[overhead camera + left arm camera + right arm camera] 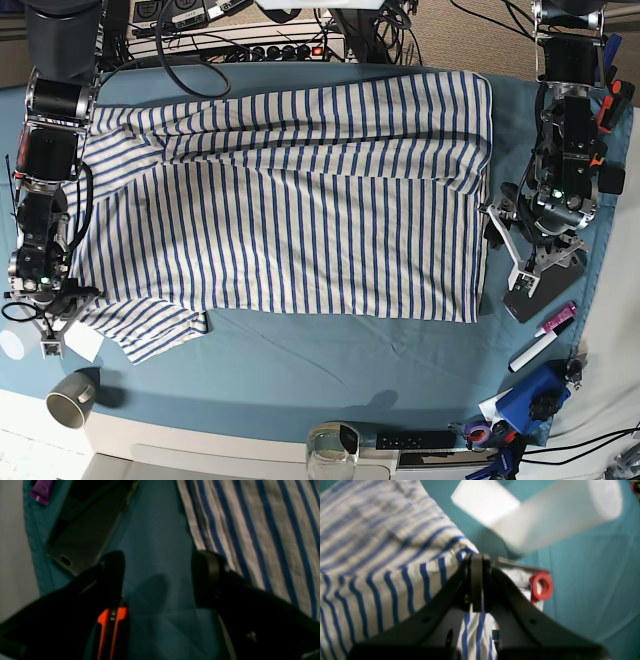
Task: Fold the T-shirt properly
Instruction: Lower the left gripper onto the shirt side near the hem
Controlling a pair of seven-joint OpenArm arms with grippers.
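While left wrist view looks down: left gripper (157, 577) black, jaws spread wide, nothing between, hovering over teal tablecloth (155, 530); white blue-striped cloth T-shirt (255, 530) just right of it; dark flat rectangular plate (85, 527) left, purple item (41, 490) at corner.

Right wrist view: right gripper (477, 580) clamped tight on T-shirt edge; blurred white roll (557, 517) beyond, red ring (542, 586) beside.

Base view: T-shirt spread flat across tablecloth, right gripper at sleeve, grey cup (70, 398) near table edge, marker pen (535, 350) lying near dark plate.
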